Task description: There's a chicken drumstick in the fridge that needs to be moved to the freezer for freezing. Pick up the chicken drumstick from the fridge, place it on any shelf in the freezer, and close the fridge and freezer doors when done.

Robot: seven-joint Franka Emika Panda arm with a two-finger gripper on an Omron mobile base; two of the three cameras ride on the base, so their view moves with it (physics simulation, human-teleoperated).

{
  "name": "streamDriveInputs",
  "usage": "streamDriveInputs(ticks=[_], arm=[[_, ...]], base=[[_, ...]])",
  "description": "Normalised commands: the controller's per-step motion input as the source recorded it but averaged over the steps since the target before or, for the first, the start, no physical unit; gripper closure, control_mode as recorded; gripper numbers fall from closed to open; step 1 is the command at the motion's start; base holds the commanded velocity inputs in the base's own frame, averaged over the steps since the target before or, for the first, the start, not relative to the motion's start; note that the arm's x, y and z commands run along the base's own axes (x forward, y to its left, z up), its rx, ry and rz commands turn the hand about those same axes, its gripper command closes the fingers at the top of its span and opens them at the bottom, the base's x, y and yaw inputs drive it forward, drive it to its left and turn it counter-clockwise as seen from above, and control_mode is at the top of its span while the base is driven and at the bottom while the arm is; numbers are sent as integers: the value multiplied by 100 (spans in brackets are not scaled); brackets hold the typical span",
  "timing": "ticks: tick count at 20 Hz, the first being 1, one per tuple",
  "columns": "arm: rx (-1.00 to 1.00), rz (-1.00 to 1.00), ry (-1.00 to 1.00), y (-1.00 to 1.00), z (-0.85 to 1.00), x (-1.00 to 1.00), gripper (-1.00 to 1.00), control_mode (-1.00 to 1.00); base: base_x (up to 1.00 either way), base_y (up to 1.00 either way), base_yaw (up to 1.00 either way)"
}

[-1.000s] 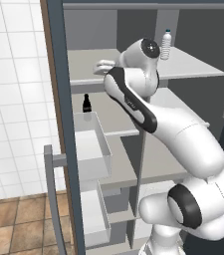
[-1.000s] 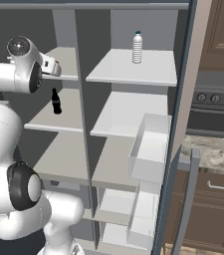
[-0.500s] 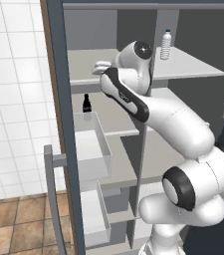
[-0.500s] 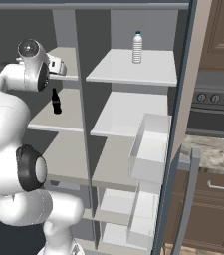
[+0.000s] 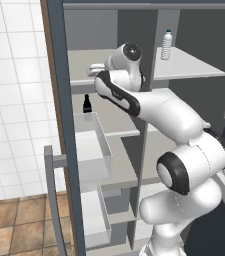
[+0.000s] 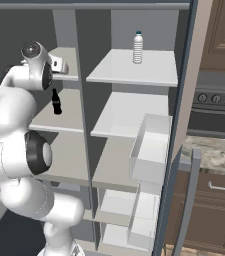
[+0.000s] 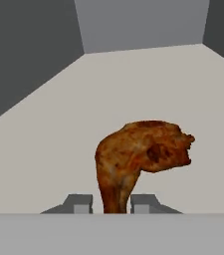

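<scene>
Grey walls and a pale grey shelf [image 7: 49, 134] surround the chicken drumstick [image 7: 136, 157], which lies on this upper shelf of the left compartment. Its thin end sits between the two fingertips of the claw [image 7: 111, 204]; whether they press it or have let go cannot be told (the tips are close on both sides). One shelf lower stands a small dark bottle [image 5: 87, 104], and a water bottle [image 6: 138, 47] stands on the top shelf of the right compartment.

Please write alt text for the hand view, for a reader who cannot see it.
A reddish-brown chicken drumstick stands between the two dark fingertips of the gripper, its thin end down. Behind it lie a pale grey shelf and dark grey walls.
</scene>
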Motion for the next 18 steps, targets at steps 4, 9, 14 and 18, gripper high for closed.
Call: streamDriveInputs(ticks=[4,9,14,18], arm=[[-3,0,0,19,-2,68,-100,-100],[-1,0,0,6,0,58,-100,-100],[0,0,-2,0,0,-3,-100,-100],[0,0,-1,1,0,-67,-100,-100]], base=[[0,0,0],[0,0,0],[0,0,0],[0,0,0]])
